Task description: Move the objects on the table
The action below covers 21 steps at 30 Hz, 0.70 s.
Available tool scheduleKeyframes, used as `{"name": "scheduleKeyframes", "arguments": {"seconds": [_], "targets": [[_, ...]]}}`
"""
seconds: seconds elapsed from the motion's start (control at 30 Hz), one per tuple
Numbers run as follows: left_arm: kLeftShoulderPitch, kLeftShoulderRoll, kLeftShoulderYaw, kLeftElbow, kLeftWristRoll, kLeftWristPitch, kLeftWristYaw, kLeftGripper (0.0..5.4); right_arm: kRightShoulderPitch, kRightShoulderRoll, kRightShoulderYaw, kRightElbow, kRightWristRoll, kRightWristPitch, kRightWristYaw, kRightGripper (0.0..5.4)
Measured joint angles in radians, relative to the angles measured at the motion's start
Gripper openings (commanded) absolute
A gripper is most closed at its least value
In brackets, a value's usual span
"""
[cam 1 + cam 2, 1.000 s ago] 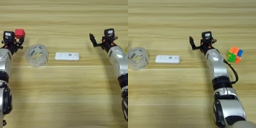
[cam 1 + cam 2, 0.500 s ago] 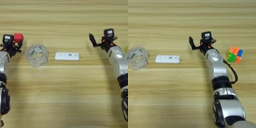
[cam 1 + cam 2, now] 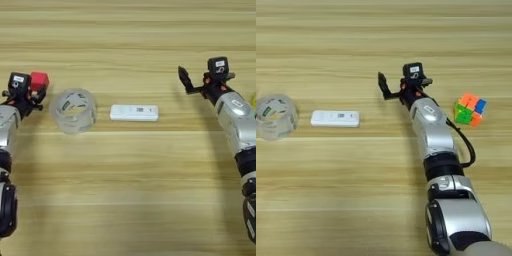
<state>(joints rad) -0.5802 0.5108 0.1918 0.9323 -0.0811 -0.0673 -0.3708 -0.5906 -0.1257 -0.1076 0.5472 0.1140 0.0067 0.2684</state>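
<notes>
At the far left my left gripper [image 3: 34, 88] is shut on the tiny red cube [image 3: 39, 80], held just above the table [image 3: 130, 190]. Right of it the clear tape roll [image 3: 74, 110] stands on its flat side, and the flat white bar [image 3: 134, 112] lies lengthwise beyond it. Across the table my right gripper [image 3: 392, 89] hovers open with nothing in it, one black finger [image 3: 383, 84] pointing toward the far edge. The blue tube is out of view.
A multicoloured puzzle cube [image 3: 469, 109] lies to the right of my right forearm. A black cable loops beside that arm near the elbow.
My left gripper has drifted a little toward the near edge, carrying the red cube with it. The right arm, tape roll and white bar have stayed put.
</notes>
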Motion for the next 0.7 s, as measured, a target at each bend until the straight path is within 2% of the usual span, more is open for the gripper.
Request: {"name": "scheduleKeyframes", "arguments": {"seconds": [0.13,0.23,0.4,0.57,0.6,0.7], "targets": [[0.074,0.000,-0.001,-0.098,-0.002,0.057,-0.004,2.24,0.000,0.002,0.000,-0.004,0.006,0.000,0.000,5.40],[0.103,0.000,-0.001,-0.135,-0.002,0.074,-0.003,2.24,0.000,0.004,0.000,-0.005,0.008,0.000,0.000,5.40],[0.134,-0.001,-0.001,-0.162,-0.002,0.100,0.006,2.24,0.000,0.004,0.001,-0.011,0.010,0.000,0.000,5.40],[0.156,-0.019,-0.003,-0.179,-0.002,0.106,0.011,2.24,0.000,0.004,0.001,-0.013,0.010,0.000,0.000,5.40],[0.157,-0.020,-0.004,-0.183,-0.002,0.108,0.011,2.60,0.000,0.004,0.001,-0.013,0.010,0.000,0.000,5.40],[0.158,-0.021,-0.007,-0.193,-0.002,0.113,0.012,2.93,0.000,0.004,0.001,-0.013,0.010,0.000,0.000,5.40]]}}
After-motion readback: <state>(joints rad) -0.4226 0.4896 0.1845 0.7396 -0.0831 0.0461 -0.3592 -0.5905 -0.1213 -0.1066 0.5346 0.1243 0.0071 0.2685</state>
